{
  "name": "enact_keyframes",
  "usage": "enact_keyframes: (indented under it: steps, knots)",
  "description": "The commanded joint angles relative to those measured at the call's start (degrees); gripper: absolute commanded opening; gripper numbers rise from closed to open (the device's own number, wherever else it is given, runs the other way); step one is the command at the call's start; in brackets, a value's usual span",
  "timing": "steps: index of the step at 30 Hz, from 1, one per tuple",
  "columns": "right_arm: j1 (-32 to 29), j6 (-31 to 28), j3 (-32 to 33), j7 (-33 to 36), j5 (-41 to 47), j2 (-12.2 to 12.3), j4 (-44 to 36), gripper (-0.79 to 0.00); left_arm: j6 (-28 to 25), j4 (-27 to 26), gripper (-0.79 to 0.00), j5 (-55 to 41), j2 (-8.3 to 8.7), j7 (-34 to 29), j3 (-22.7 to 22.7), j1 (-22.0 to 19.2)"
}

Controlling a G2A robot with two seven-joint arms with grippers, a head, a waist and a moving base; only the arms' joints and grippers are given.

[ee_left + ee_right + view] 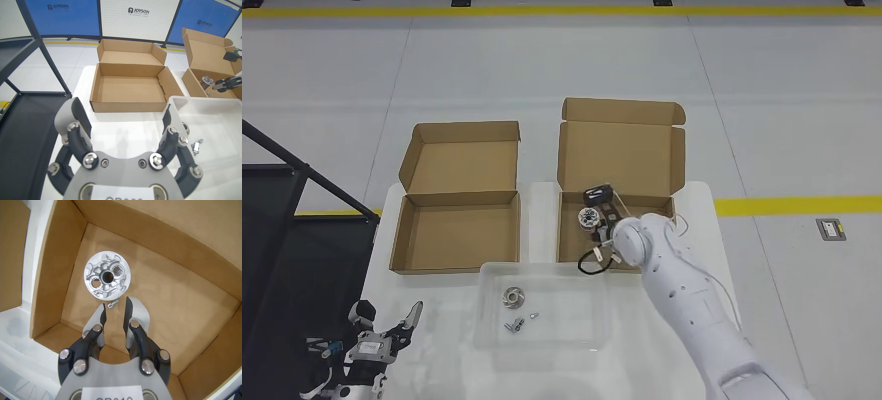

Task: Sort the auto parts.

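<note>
A small silver bolt point(112, 304) lies on the floor of the right-hand open brown cardboard box point(53, 275), near its left wall. Its long axis runs slantwise across the gap between the fingers, just beside the rim of a round silver hub standing on its stem, disc point(107, 275) end up. The right gripper point(115, 307) hangs well above the bolt, its jaws narrowly parted and holding nothing. The top view adds a clear plastic tray point(542, 270) at the white table's point(442, 295) front edge, holding a second disc point(514, 296) and a small metal bracket point(512, 325). The left gripper point(121, 108) sits near the table's front left corner, jaws spread wide with nothing between them.
</note>
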Motion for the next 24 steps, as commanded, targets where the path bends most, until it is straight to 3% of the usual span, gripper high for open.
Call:
enact_keyframes:
  steps: [1,7,12,20,23,24]
  knots:
    - [-2.13,0.08,0.72,1.54,-1.01,0.63,-4.48,-0.529,0.00,0.00,0.000,0.00,0.00,0.00,0.00,0.00]
    - [-10.57,-3.48,3.45,5.63,-2.79,2.62,-20.28,-0.505,0.00,0.00,0.000,0.00,0.00,0.00,0.00,0.00]
    - [-16.67,-11.58,4.07,7.67,-1.92,3.78,-31.80,-0.480,0.00,0.00,0.000,0.00,0.00,0.00,0.00,0.00]
    - [-19.66,-24.36,-1.17,13.11,-0.80,4.36,-40.85,-0.403,0.00,0.00,0.000,0.00,0.00,0.00,0.00,0.00]
    - [-19.11,-27.00,-4.01,14.00,0.58,4.14,-41.60,-0.262,0.00,0.00,0.000,0.00,0.00,0.00,0.00,0.00]
    - [-18.67,-28.03,-4.74,14.34,1.34,4.08,-41.47,-0.142,0.00,0.00,0.000,0.00,0.00,0.00,0.00,0.00]
